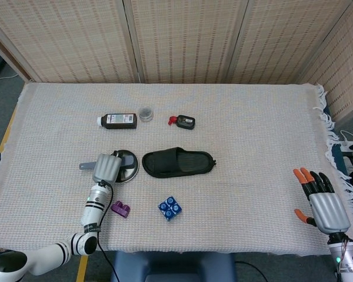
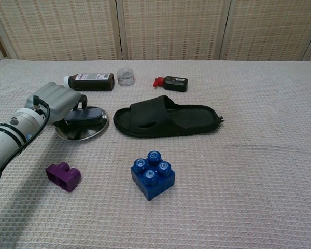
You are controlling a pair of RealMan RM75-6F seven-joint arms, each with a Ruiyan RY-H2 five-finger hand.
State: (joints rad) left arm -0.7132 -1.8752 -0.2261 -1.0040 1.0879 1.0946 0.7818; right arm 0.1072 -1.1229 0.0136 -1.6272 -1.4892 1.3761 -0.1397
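Observation:
My left hand (image 1: 106, 168) (image 2: 56, 101) lies over the left side of a round metal plate (image 1: 130, 170) (image 2: 86, 133). Its fingers curl over a grey-blue brush (image 2: 87, 115) that rests on the plate, and the hand grips it. The brush's handle end (image 1: 85, 166) sticks out to the left of the hand. A black slipper (image 1: 178, 162) (image 2: 166, 117) lies just right of the plate. My right hand (image 1: 322, 202) hangs at the table's right edge, fingers spread and holding nothing; the chest view does not show it.
A dark bottle (image 1: 119, 120) (image 2: 90, 81), a small clear jar (image 1: 145, 113) (image 2: 126, 78) and a black-and-red device (image 1: 183, 121) (image 2: 172, 83) lie at the back. A purple brick (image 1: 120, 208) (image 2: 63, 175) and a blue brick (image 1: 169, 207) (image 2: 152, 174) sit near the front.

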